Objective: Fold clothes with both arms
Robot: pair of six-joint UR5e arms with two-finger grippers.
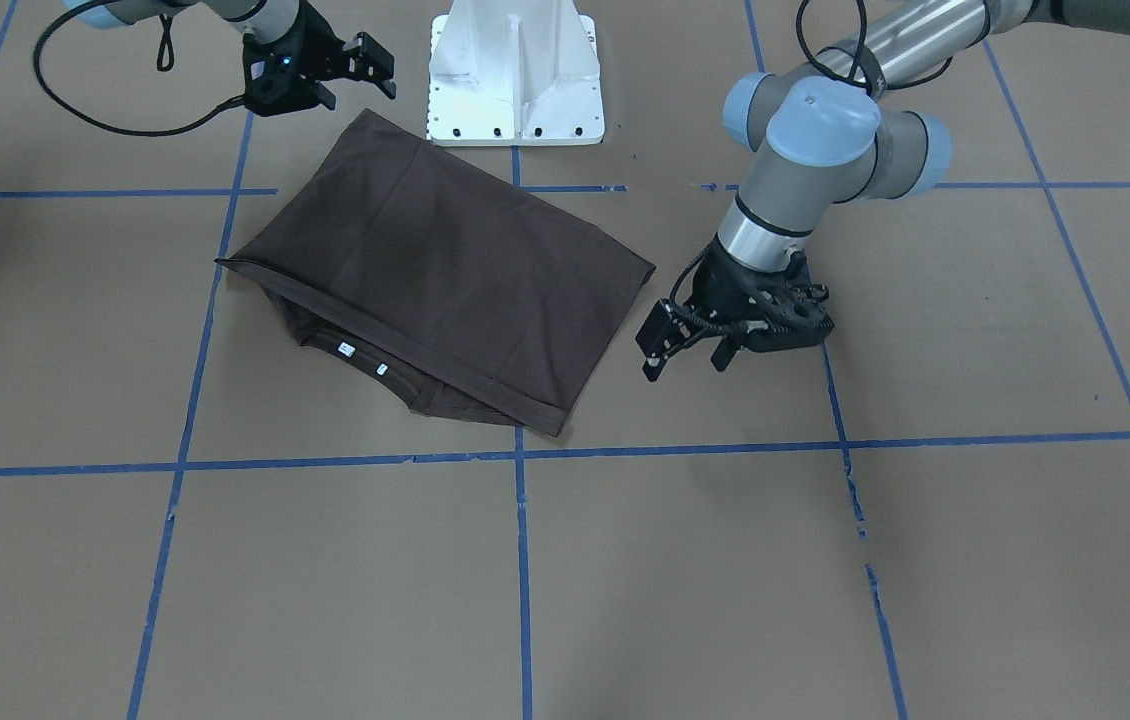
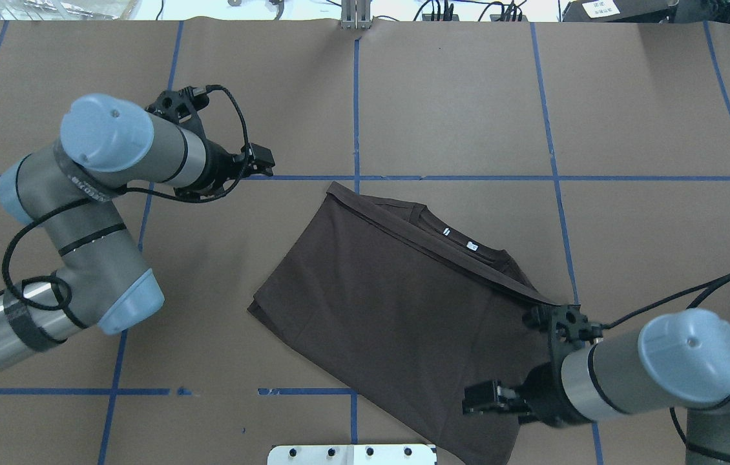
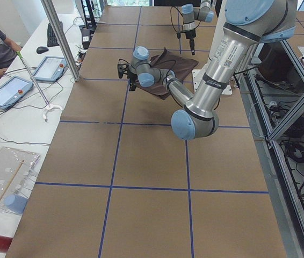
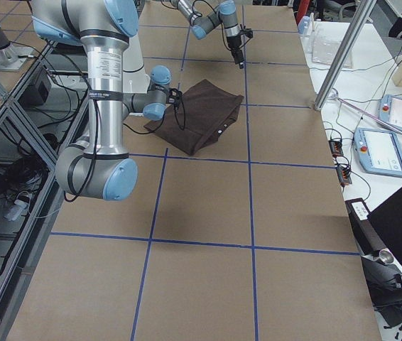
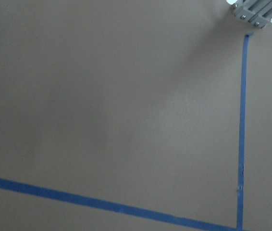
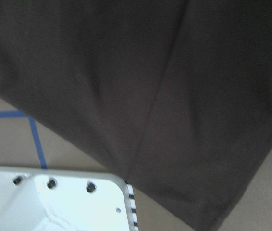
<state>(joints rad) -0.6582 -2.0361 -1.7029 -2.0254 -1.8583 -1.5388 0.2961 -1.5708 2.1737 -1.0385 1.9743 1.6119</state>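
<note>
The dark brown T-shirt (image 1: 445, 270) lies folded flat on the table, tilted, with its collar and white neck label (image 1: 346, 348) peeking out at one long edge. It also shows in the overhead view (image 2: 391, 303) and fills the right wrist view (image 6: 141, 82). My left gripper (image 1: 685, 350) is open and empty, raised over the table just beside the shirt's side corner, apart from it. My right gripper (image 1: 380, 68) is open and empty, raised over the shirt's corner nearest the robot base; in the overhead view it (image 2: 478, 399) hangs above the cloth.
The white pedestal base (image 1: 515, 70) stands just behind the shirt, close to my right gripper. Blue tape lines (image 1: 522, 560) grid the brown table paper. Operators' tablets (image 3: 9, 88) and a metal post (image 3: 60, 40) are at the table's far edge.
</note>
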